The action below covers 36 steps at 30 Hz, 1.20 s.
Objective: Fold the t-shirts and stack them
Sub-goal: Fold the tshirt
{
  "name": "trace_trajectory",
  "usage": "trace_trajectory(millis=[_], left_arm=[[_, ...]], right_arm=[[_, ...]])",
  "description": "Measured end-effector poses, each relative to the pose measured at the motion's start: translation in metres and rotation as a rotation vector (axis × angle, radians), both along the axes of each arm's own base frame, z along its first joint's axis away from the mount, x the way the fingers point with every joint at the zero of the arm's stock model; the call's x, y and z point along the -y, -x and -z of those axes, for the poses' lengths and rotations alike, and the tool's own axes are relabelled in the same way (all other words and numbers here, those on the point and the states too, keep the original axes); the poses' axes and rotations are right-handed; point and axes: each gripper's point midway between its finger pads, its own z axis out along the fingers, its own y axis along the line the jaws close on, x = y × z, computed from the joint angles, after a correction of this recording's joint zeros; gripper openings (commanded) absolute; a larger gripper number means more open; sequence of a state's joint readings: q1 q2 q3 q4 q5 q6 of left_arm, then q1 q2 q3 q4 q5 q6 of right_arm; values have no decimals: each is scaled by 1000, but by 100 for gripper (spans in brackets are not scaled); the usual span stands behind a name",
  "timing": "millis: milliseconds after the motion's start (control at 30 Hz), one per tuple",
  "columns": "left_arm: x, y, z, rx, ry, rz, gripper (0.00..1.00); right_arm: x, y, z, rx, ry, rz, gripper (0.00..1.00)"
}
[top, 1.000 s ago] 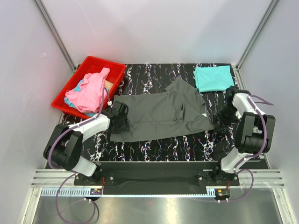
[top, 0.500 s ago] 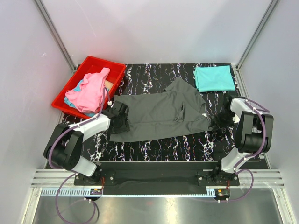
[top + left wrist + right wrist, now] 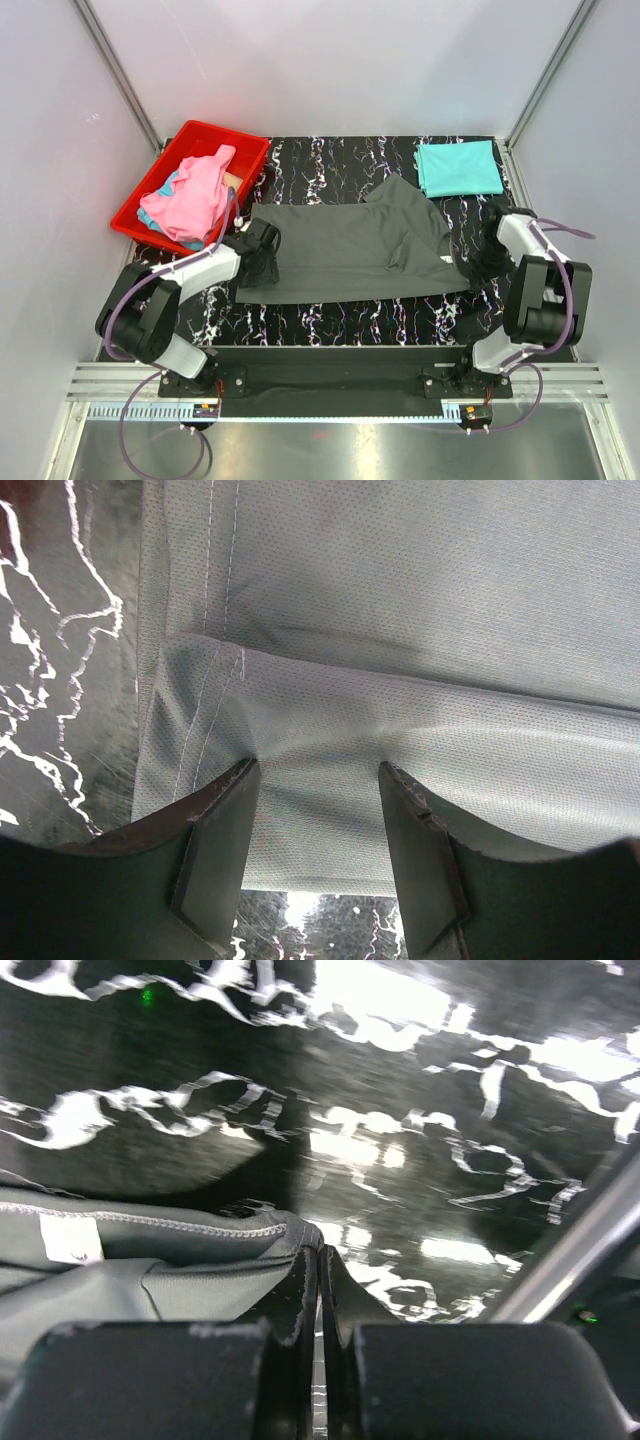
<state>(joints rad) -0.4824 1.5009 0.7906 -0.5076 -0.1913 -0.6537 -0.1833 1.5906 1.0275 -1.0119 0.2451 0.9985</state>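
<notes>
The right gripper (image 3: 318, 1256) was closed, its 2 fingers pressed together on the stitched edge of the charcoal t-shirt (image 3: 350, 250) at that shirt's right end, low over the table (image 3: 340, 312). The left gripper (image 3: 315, 770) stood with its 2 fingers apart, their tips down on a doubled-over strip along the shirt's near edge, where the cloth puckered slightly at each tip. A small white tag (image 3: 72, 1238) sat just inside the stitched edge near the right gripper; no writing on it could be read. The charcoal t-shirt lay spread across the middle of the table between the 2 arms, mostly flat, a fine pin-hole knit with double rows of stitching along the hem and a loose flap folded over near its right end. A teal t-shirt (image 3: 457, 167) lay folded into a neat rectangle at the far right corner, apart from the charcoal one. A pink t-shirt (image 3: 195, 195) was heaped in a red bin (image 3: 215, 131) at the far left, with a little light blue cloth showing under it. The table was glossy black with white marble-like veins, and plain pale walls (image 3: 330, 60) enclosed it on 3 sides
</notes>
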Motion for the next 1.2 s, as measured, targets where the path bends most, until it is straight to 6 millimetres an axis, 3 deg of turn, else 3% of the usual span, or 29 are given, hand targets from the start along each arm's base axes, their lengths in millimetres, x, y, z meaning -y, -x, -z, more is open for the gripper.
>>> trace_trajectory(millis=[167, 267, 367, 567, 633, 700, 833, 900, 1100, 1200], left_arm=[[10, 9, -1, -11, 0, 32, 60], [12, 18, -5, -28, 6, 40, 70], [10, 22, -21, -22, 10, 45, 73], [28, 0, -73, 117, 106, 80, 73], [36, -1, -76, 124, 143, 97, 73], [41, 0, -72, 114, 169, 110, 73], [43, 10, -47, 49, 192, 119, 73], [39, 15, -31, 8, 197, 105, 73], [23, 28, -6, -71, 170, 61, 73], [23, 25, -6, -60, 169, 60, 73]], right_arm=[[-2, 31, 8, -64, 9, -14, 25], [1, 42, 8, -107, 26, -30, 34], [9, 38, -3, -103, 59, -61, 40], [10, 2, -46, 86, 80, -126, 47], [-6, -13, -56, 146, 48, -164, 49], [-34, -27, -62, 188, 4, -229, 50], [-99, -59, -68, 254, -93, -343, 54], [-123, -73, -65, 268, -141, -356, 54], [-155, -105, -43, 200, -180, -321, 55], [-162, -104, -23, 140, -191, -301, 54]])
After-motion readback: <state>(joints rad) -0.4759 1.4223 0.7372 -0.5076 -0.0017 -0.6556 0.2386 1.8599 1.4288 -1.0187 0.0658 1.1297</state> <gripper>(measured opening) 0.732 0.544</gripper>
